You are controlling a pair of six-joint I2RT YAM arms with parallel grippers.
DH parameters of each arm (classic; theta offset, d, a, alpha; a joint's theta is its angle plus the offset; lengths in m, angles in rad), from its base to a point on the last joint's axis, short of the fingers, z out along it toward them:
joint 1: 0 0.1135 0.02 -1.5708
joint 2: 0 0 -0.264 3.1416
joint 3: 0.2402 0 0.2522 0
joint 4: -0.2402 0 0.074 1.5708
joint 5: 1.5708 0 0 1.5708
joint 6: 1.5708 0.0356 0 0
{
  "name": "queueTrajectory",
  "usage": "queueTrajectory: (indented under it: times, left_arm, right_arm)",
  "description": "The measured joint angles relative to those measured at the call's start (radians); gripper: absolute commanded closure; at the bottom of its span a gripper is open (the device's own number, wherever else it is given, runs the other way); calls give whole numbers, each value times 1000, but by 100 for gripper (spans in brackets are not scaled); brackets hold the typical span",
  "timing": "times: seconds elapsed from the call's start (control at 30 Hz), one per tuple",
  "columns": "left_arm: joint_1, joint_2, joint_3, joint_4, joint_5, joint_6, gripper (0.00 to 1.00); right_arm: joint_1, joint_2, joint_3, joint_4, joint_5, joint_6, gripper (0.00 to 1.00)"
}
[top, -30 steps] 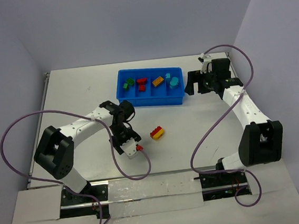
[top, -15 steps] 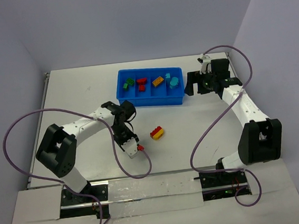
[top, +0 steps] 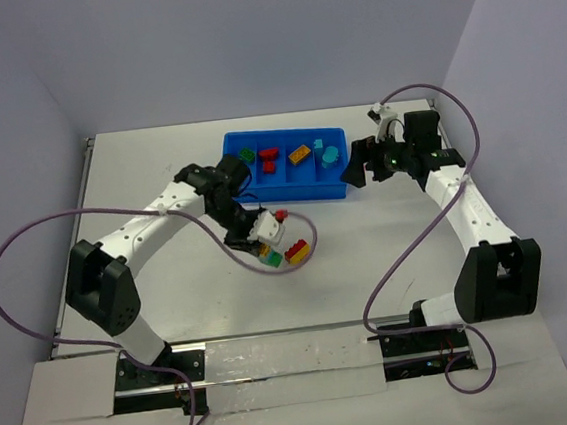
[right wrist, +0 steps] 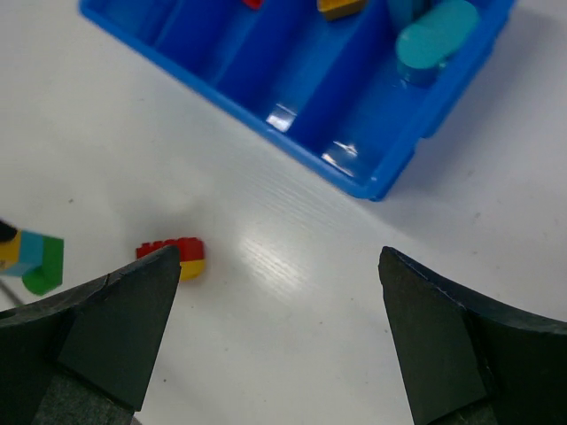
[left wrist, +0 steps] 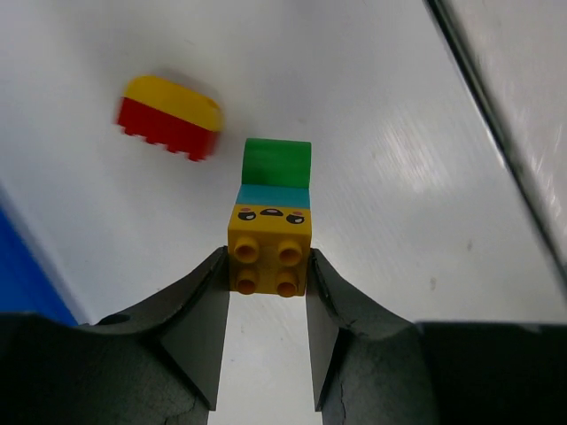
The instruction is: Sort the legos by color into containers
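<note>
My left gripper (top: pixel 267 246) is shut on a joined stack of yellow, teal and green bricks (top: pixel 270 258). In the left wrist view the fingers clamp the yellow end of the stack (left wrist: pixel 270 257), with the teal and green parts pointing away over the table. A red-and-yellow brick (top: pixel 297 252) lies on the table just right of it and also shows in the left wrist view (left wrist: pixel 170 117). The blue tray (top: pixel 286 187) holds green bricks (top: pixel 246 157), red bricks (top: pixel 270 156), a yellow brick (top: pixel 300 154) and teal bricks (top: pixel 328 154), one colour to a compartment. My right gripper (top: pixel 355 170) is open and empty beside the tray's right end.
In the right wrist view the tray's corner (right wrist: pixel 372 181) is at the top, and the red-and-yellow brick (right wrist: pixel 173 257) lies beside the left finger. Grey walls close the table at the back and sides. Purple cables loop off both arms.
My left gripper has swung from the near left toward the right and farther in, ending next to the red-and-yellow brick, with the stack now showing. The right gripper has shifted slightly left.
</note>
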Motion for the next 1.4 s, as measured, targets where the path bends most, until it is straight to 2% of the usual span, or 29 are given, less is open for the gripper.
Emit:
queueTrajectory:
  times: [0.1, 0.23, 0.43, 0.57, 0.73, 0.87, 1.2, 1.4]
  left_arm:
    - [41, -2, 59, 36, 128, -230, 100]
    - [68, -11, 47, 124, 258, -511, 100]
    - [149, -115, -107, 436, 411, -928, 100]
    - [185, -158, -133, 600, 459, -1113, 100]
    - [184, -174, -148, 711, 495, -1226, 100]
    - [184, -178, -175, 755, 510, -1273, 100]
    - [184, -181, -193, 775, 529, -1303, 100]
    - [184, -181, -193, 793, 540, -1319, 100]
  right_arm:
    - [12, -28, 9, -32, -109, -37, 0]
    - [60, -39, 38, -71, -224, -83, 1]
    - [206, -82, 39, -115, -340, -134, 3]
    - [298, -97, 39, -139, -396, -154, 4]
    - [369, -76, 39, -172, -429, -162, 3]
    - [386, -31, 48, -192, -463, -163, 7]
    - [412, 27, 104, -224, -504, -178, 28]
    - [432, 34, 113, -229, -495, -184, 27]
